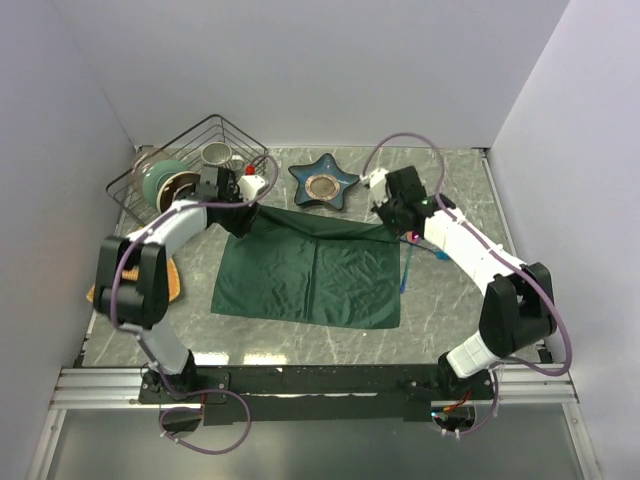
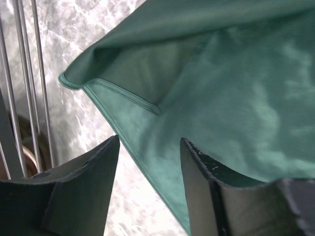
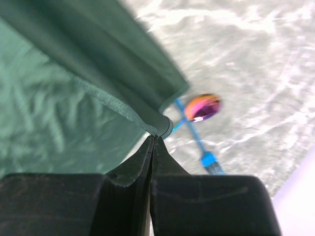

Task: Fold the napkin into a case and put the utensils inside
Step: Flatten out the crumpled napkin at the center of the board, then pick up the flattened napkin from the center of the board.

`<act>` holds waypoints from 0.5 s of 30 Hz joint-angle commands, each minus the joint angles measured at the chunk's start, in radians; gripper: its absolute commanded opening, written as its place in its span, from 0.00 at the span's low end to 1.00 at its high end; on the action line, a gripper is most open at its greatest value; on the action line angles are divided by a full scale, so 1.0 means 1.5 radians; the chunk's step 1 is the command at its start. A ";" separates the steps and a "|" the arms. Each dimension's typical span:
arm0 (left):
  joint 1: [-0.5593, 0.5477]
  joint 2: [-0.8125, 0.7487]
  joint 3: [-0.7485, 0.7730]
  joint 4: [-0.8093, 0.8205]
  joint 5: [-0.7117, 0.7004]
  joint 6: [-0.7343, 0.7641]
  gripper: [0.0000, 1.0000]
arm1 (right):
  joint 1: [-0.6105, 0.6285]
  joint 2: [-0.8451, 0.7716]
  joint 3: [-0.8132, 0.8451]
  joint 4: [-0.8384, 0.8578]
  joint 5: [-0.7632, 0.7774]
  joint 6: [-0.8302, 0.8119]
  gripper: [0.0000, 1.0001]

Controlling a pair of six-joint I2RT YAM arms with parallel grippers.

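The dark green napkin (image 1: pixel 310 272) lies spread on the table, its far edge lifted and partly folded over. My left gripper (image 1: pixel 243 218) is at the napkin's far left corner. In the left wrist view the gripper (image 2: pixel 149 147) is open, and the napkin's hemmed edge (image 2: pixel 128 98) runs between the spread jaws. My right gripper (image 1: pixel 393 228) is shut on the far right corner; the right wrist view shows the gripper (image 3: pixel 155 137) pinching the napkin's hem (image 3: pixel 113 105). A pink-magenta spoon (image 3: pixel 203 107) and a blue fork (image 3: pixel 209 160) lie on the table just right of the napkin. The blue utensil also shows from above (image 1: pixel 403 277).
A wire basket (image 1: pixel 190 150) holding cups stands at the far left, and its bars show in the left wrist view (image 2: pixel 27 73). A star-shaped blue dish (image 1: pixel 325 183) sits behind the napkin. An orange-tan mat (image 1: pixel 172 282) lies under my left arm.
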 commanded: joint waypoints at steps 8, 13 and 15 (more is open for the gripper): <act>0.010 0.165 0.196 -0.105 0.067 0.078 0.52 | -0.030 0.048 0.076 -0.015 -0.019 0.027 0.00; 0.010 0.182 0.186 -0.106 0.073 0.078 0.52 | -0.031 0.055 0.075 -0.013 -0.016 0.025 0.00; 0.010 0.186 0.181 -0.111 0.072 0.080 0.53 | -0.030 0.056 0.069 -0.010 -0.016 0.023 0.00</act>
